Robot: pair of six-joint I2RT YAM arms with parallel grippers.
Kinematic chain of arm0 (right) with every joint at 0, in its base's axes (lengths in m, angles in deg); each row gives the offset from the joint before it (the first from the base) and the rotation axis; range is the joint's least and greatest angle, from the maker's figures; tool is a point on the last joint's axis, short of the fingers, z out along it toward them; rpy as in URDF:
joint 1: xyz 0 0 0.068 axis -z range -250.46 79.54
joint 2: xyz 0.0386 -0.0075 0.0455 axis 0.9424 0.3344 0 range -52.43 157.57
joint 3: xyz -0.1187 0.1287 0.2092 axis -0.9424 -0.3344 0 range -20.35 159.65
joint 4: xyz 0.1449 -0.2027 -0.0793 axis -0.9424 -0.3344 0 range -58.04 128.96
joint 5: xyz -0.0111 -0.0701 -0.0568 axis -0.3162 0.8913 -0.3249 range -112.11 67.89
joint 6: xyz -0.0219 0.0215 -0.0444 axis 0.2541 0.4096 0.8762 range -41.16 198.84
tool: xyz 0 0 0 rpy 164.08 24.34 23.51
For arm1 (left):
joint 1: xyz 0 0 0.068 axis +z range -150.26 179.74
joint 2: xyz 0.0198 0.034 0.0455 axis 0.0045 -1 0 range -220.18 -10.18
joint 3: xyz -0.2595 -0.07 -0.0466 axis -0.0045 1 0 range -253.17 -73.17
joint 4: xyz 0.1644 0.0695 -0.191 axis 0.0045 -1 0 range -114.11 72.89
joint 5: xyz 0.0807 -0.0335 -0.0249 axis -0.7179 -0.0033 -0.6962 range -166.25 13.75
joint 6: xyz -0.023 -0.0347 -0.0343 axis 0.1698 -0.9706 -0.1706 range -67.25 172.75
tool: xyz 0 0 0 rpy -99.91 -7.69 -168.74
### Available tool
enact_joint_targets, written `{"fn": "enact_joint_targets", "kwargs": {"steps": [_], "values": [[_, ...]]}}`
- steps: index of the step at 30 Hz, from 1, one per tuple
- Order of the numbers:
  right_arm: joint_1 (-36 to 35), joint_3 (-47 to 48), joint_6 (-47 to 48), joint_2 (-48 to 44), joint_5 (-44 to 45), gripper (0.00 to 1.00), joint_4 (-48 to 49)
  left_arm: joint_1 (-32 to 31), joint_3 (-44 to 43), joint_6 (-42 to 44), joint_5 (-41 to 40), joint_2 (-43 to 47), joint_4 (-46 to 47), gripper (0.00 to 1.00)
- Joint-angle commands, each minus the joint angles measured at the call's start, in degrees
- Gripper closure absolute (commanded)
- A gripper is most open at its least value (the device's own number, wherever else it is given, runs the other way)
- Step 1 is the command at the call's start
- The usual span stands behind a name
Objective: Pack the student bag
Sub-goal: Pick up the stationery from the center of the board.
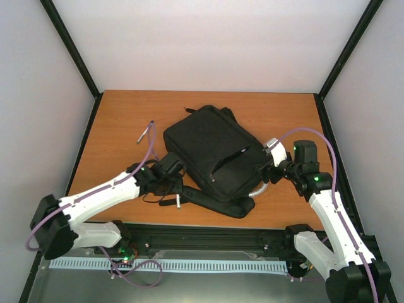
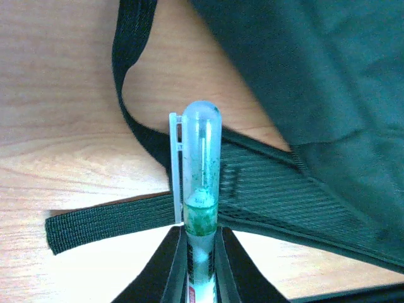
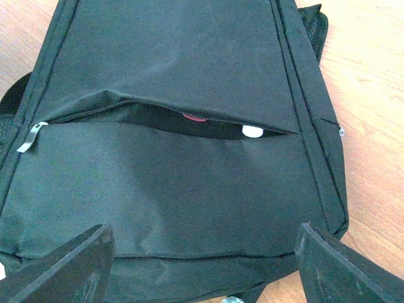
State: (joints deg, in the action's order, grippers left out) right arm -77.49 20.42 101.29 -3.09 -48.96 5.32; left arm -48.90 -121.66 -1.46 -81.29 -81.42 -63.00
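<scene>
The student bag (image 1: pixel 211 158) is a black backpack lying flat mid-table, with its grey curved handle (image 1: pixel 259 191) at the near right. My left gripper (image 1: pixel 175 189) is at the bag's near left corner and is shut on a clear-capped pen with a green band (image 2: pixel 202 170), which points over a black strap (image 2: pixel 107 224). My right gripper (image 1: pixel 265 170) is wide open at the bag's right edge, just above the front panel (image 3: pixel 189 189). The front zip pocket (image 3: pixel 158 117) gapes open. A red item (image 3: pixel 194 117) and a white cap (image 3: pixel 252 131) show inside it.
Another pen (image 1: pixel 145 134) lies on the wooden table (image 1: pixel 120 113) left of the bag. A padded shoulder strap (image 1: pixel 214 203) trails toward the near edge. Black frame posts and white walls enclose the table.
</scene>
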Motion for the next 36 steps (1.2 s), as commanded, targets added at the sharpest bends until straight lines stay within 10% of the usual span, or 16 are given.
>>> {"fn": "enact_joint_targets", "kwargs": {"steps": [1,16,36], "values": [[0.3,2.3,-2.0,-0.5,-1.9,0.22,-0.2,0.1,-4.1,4.1,-1.7,6.5,1.1,0.99],[-0.6,36.7,-12.1,23.4,-24.8,0.28,-14.9,1.2,-27.1,12.9,-3.3,-3.4,8.1,0.99],[-11.1,33.8,-16.7,32.2,-30.0,0.35,-8.8,6.0,-31.3,2.4,13.5,-12.3,28.2,0.99]]}}
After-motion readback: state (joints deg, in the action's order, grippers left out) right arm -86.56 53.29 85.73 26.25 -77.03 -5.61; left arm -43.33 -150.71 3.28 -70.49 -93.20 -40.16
